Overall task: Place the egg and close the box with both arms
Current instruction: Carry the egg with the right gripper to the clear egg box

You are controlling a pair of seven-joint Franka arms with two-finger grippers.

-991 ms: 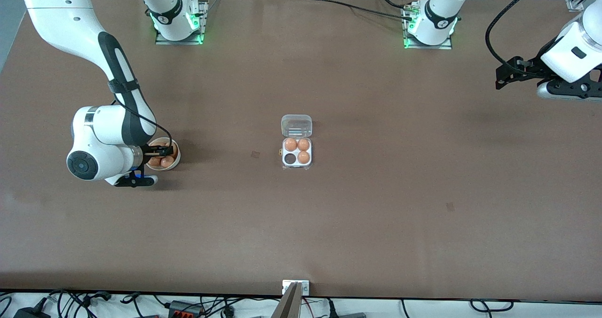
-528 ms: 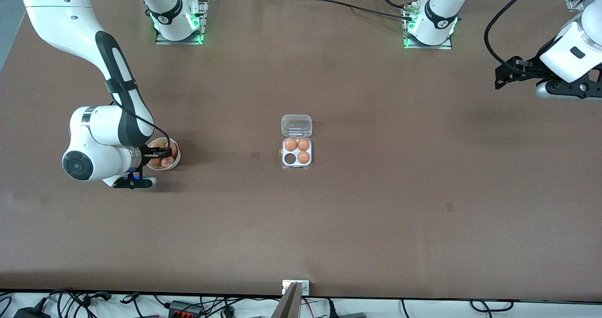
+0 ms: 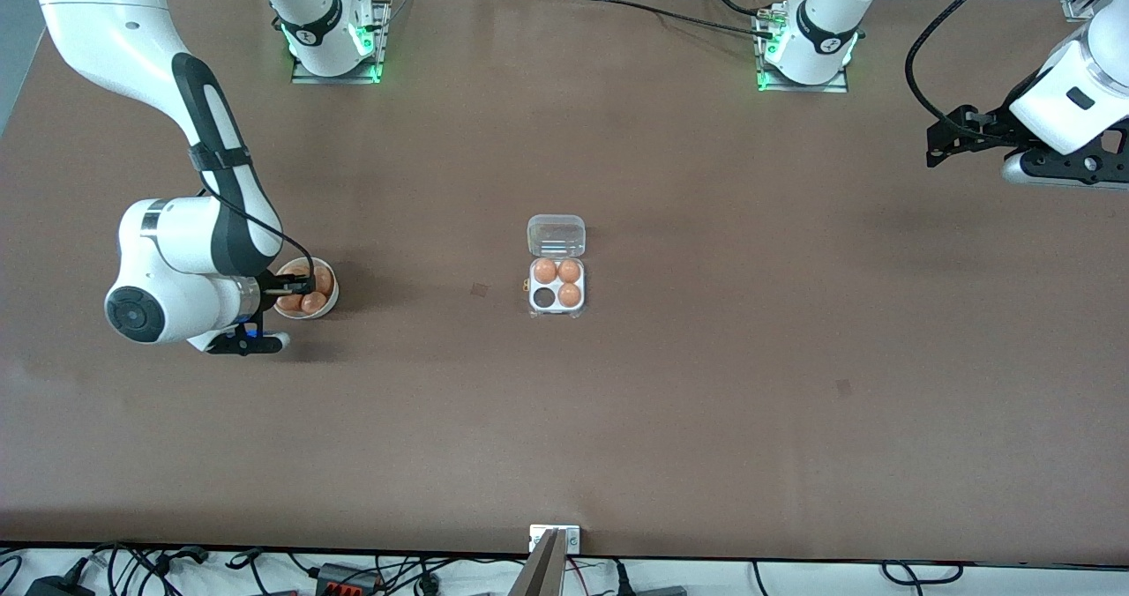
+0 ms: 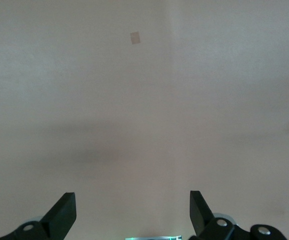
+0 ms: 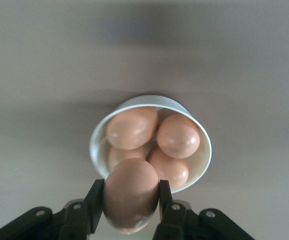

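My right gripper (image 3: pixel 294 293) hangs just over the round white bowl (image 3: pixel 329 302) and is shut on an orange-brown egg (image 5: pixel 130 197), held between both fingers (image 5: pixel 95 196) in the right wrist view. Several like eggs (image 5: pixel 177 136) lie in the bowl (image 5: pixel 205 145) below it. The box (image 3: pixel 578 307) sits mid-table with its clear lid (image 3: pixel 556 234) laid open. Three eggs (image 3: pixel 570 271) fill its cups; one cup (image 3: pixel 544 297) is empty. My left gripper (image 3: pixel 937 145) is open and empty, high over the table's left-arm end; its fingers (image 4: pixel 64 212) frame only bare table.
A small square mark (image 3: pixel 479 290) lies on the brown table between bowl and box, and another (image 3: pixel 844 388) lies nearer the front camera toward the left arm's end. The table's front edge carries a metal bracket (image 3: pixel 554 539).
My right arm has drawn back a little toward its own end of the table, with the egg in its gripper over the bowl. The left arm has barely shifted.
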